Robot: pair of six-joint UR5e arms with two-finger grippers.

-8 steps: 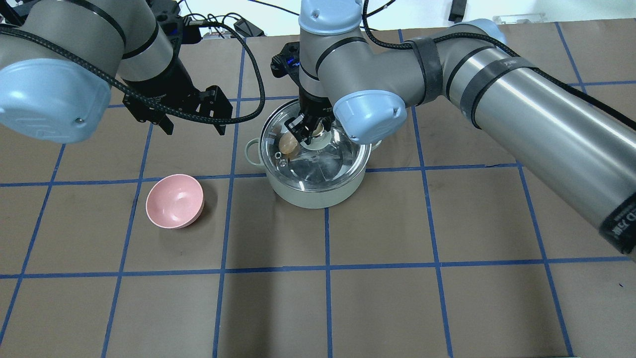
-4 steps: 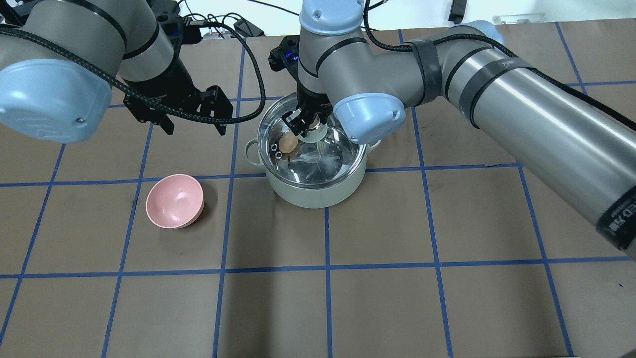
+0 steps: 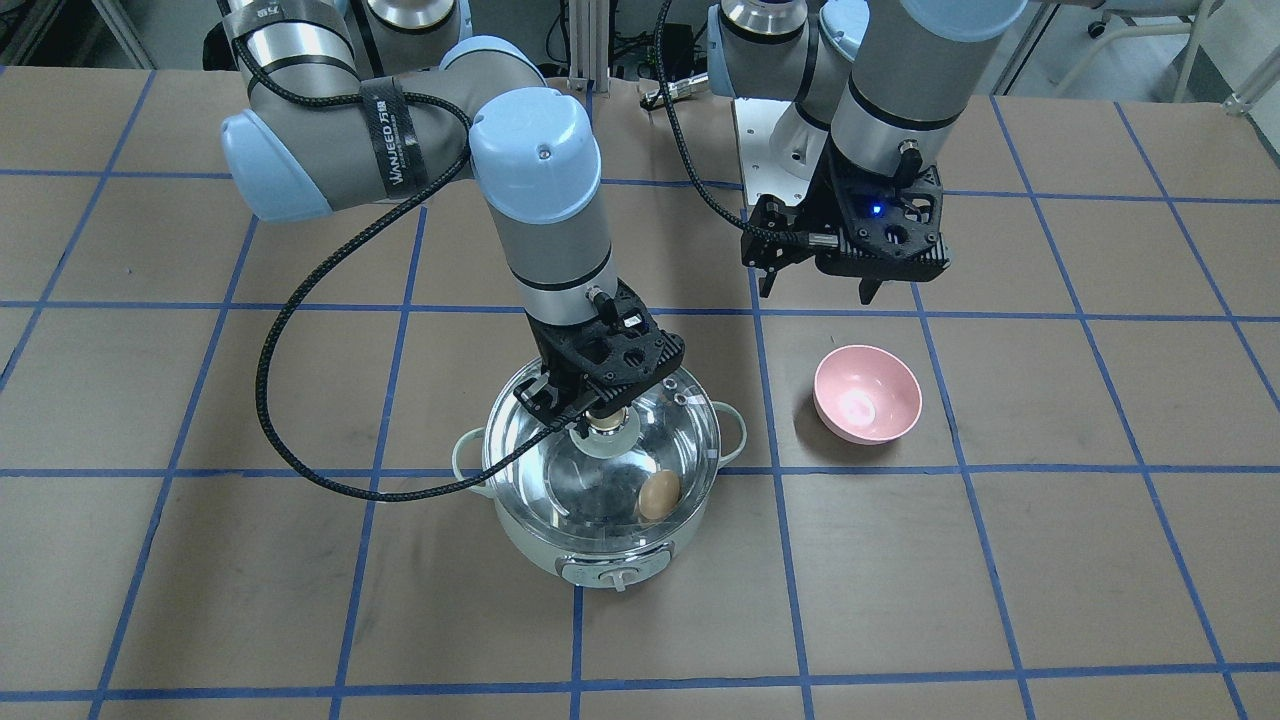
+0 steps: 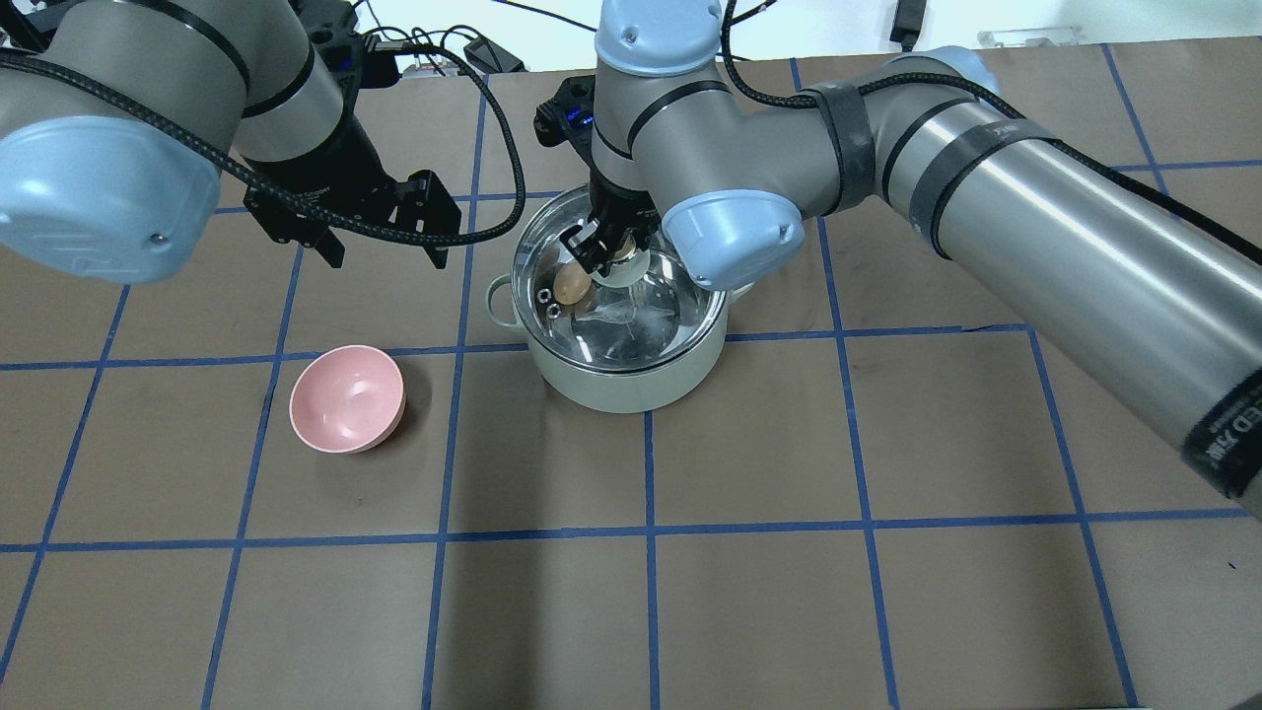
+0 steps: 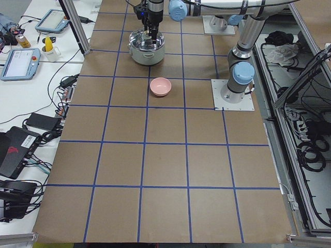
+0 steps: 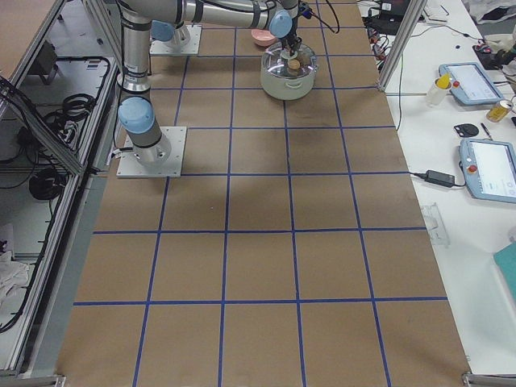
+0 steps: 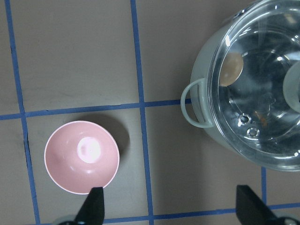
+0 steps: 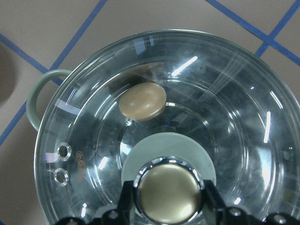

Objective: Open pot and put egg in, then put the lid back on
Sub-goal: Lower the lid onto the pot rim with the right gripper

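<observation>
Now the small tan-brown oval egg [image 8: 142,101] lies on its side on the shiny steel floor of the round pale mint-white electric cooking pot [image 4: 621,390], off centre and towards the side of the robot's left arm. It is seen through glass in every close view. The large round clear glass lid [image 8: 243,117] covers the mouth of the pot, its rim lined up with the pot's rim. Whether it sits fully down all round, I cannot tell. Two small metal vent holes [image 8: 61,163] show near the lid's edge, beside the pot's loop handle [image 8: 35,93] on that same side.

At the lid's middle the cream-gold knob [image 8: 167,193] stands on its pale disc. The right gripper [image 3: 590,415] comes straight down over it, its two black fingers [image 8: 126,201] pressed against opposite sides of the knob, so it is clenched on the lid.

The left gripper [image 4: 385,251] hangs above the table away from the pot, on the robot's left of it. Its jaws are spread wide and hold nothing. Its wrist camera looks down on the pot's left handle and on a small round pink bowl [image 4: 345,399], which stands upright, well apart from the pot.

Everything rests on the brown table [image 4: 789,444] marked with a grid of blue tape, and the pot's front control knob [image 3: 612,575] faces away from the robot.
</observation>
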